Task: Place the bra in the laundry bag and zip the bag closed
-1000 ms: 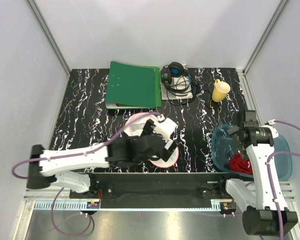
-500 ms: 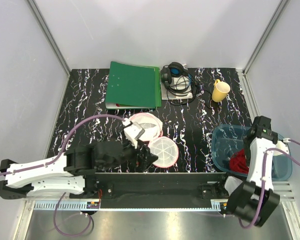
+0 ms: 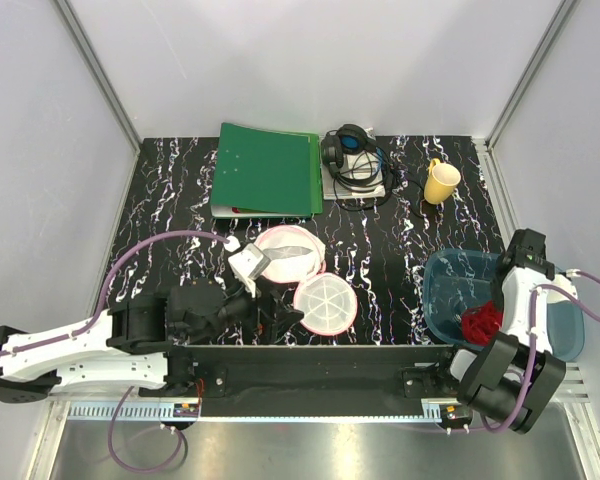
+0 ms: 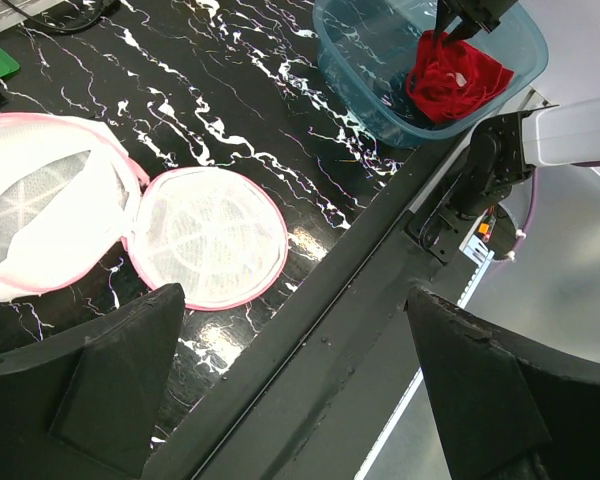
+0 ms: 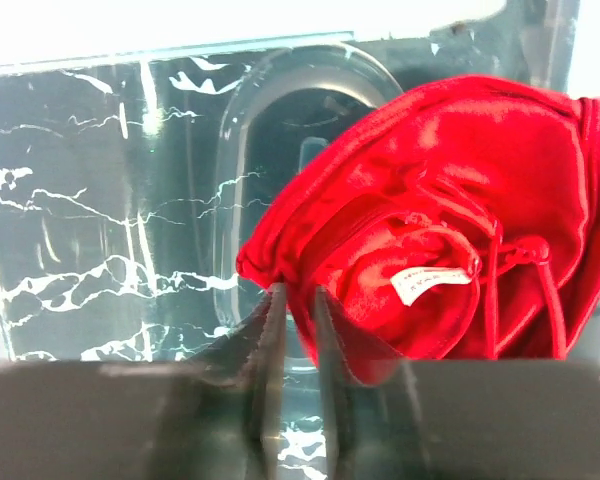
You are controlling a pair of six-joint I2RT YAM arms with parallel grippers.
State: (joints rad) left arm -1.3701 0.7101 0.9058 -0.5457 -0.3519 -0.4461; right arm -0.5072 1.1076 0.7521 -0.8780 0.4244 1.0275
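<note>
So the right gripper point(image 5: 295, 330) is down inside the blue tray point(image 5: 100, 200), and its two fingers are pinched nearly together with a fold of the bra point(image 5: 430, 230) caught between the tips. Looks clamped on the red fabric's edge. Most of the bra bunches up just ahead of the fingers and off to their right side. A small white label and thin straps show on top of the pile. The tray's see-through floor runs ahead and to the left of the fingertips, with the marbled black table point(image 3: 180, 200) showing through it.

The left gripper point(image 4: 292, 295) is doing nothing with its fingers: they're spread wide apart with nothing between them, hanging over the near edge of the table. The laundry bag point(image 4: 205, 235) lies unzipped and folded open just ahead of the left-hand finger. One round pink-trimmed mesh face lies flat there, and the other half sits further out to that same side. The two halves touch at the hinge. From this gripper, the tray and the bra are well apart from the bag, far ahead and over toward the right-hand finger's side.

Way past both grippers, at the far side of the table, there's a green folder point(image 3: 267, 168), headphones point(image 3: 352, 150) and a yellow mug point(image 3: 441, 181).
</note>
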